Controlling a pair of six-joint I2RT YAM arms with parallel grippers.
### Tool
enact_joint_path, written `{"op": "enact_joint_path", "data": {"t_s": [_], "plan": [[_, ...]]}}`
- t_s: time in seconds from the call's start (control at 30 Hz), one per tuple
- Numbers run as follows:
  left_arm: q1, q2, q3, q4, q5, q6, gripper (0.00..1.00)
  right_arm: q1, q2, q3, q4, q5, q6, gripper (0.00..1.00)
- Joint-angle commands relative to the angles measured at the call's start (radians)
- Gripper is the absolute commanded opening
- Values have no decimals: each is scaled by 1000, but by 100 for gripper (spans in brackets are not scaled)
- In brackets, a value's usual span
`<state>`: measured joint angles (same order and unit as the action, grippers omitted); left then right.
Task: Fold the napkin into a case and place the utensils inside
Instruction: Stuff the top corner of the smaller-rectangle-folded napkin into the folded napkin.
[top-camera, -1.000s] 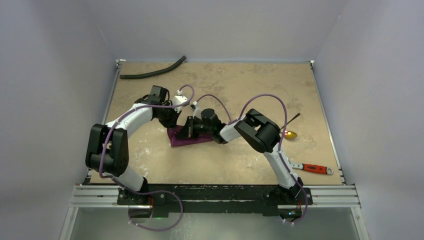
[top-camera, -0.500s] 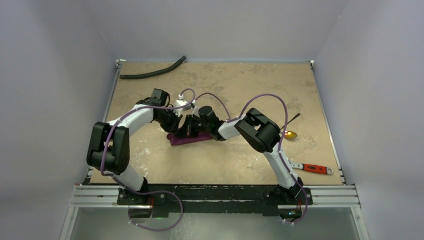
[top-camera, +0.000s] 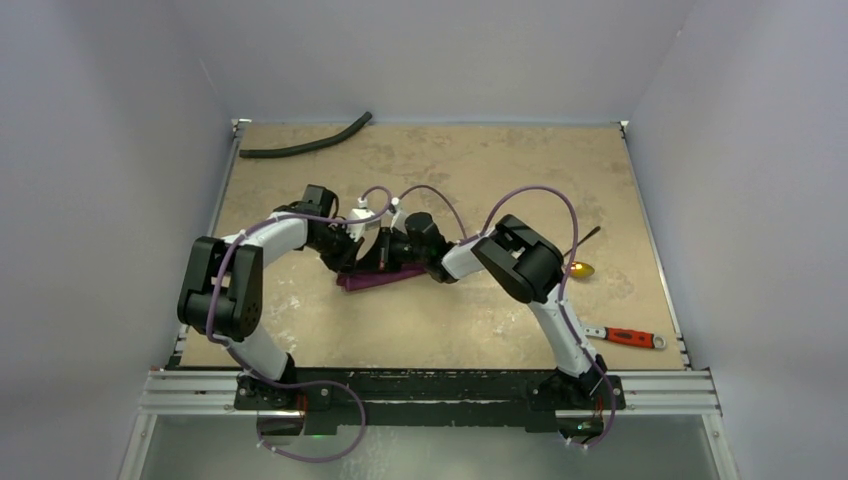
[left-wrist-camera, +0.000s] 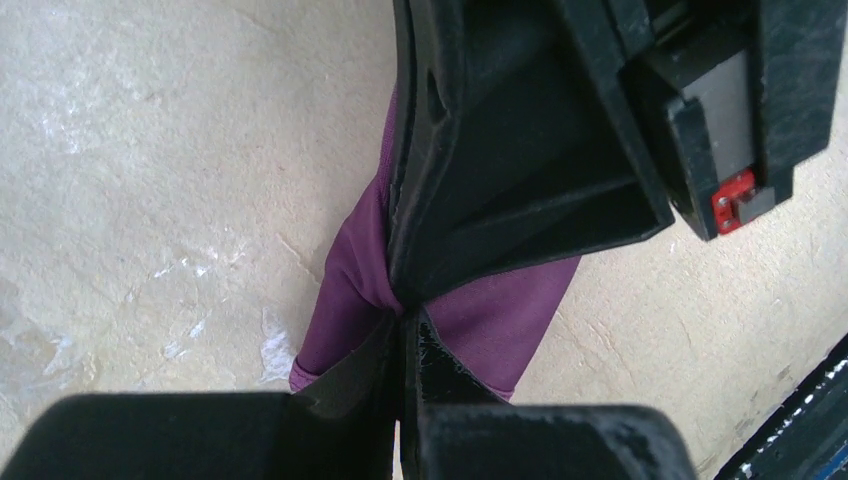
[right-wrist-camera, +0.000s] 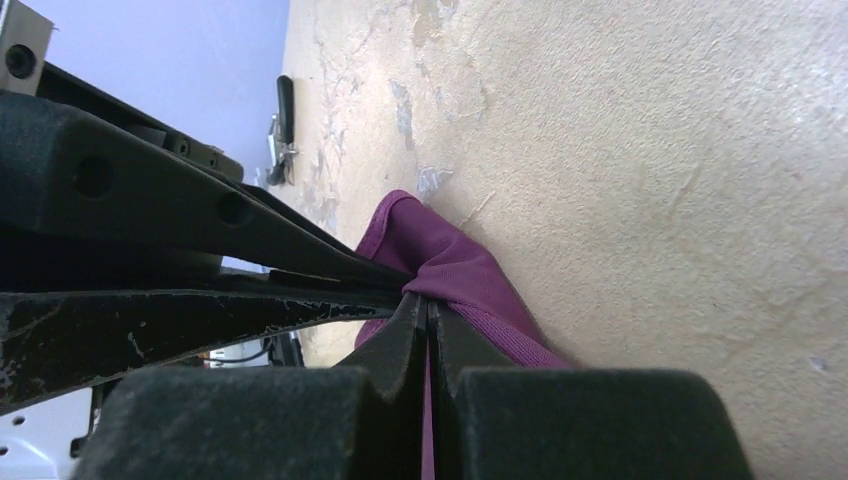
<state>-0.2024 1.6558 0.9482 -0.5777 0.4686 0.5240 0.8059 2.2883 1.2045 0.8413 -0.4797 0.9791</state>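
The purple napkin (top-camera: 378, 279) lies near the middle of the table (top-camera: 450, 160), a little to the left. It is not spread out flat. It is bunched into a small, long heap, and one side is lifted off the table.

The left gripper (left-wrist-camera: 405, 325) has its two fingers pressed tight together. A bit of the napkin is pinched at their tips. The cloth pulls into small wrinkles right there.

The right gripper (right-wrist-camera: 428, 305) is pressed tight together too. A thin strip of purple cloth shows between its fingers, so it is pinching the napkin as well. It holds the cloth at the top of the raised fold.

The two grippers meet tip to tip at almost the same spot on the napkin. The left one comes in from the left and the right one comes in from the right. In the view from above, the two arms bend in toward each other over the cloth and hide most of it.

Well away on the right side of the table lies the spoon (top-camera: 581, 268), with its shiny gold bowl and thin dark handle. Closer to the front right corner lies a tool with a red handle (top-camera: 630, 337). At the far left edge of the table lies a long black hose (top-camera: 305, 147).
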Motion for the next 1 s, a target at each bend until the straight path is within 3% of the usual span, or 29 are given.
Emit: {"op": "enact_joint_path", "data": {"t_s": [0.0,0.43,0.73,0.97], "plan": [[5,40,-44,-7,1,60,0,-43,-18,-57,60,-58,-29,0],[4,60,-57,19,-17,85,0,-50,-43,-102,295,-105,40,0],[4,44,-70,19,-28,102,0,-43,9,-12,211,-69,41,0],[3,43,-22,-6,-19,88,0,-18,73,22,50,-32,-23,0]]}}
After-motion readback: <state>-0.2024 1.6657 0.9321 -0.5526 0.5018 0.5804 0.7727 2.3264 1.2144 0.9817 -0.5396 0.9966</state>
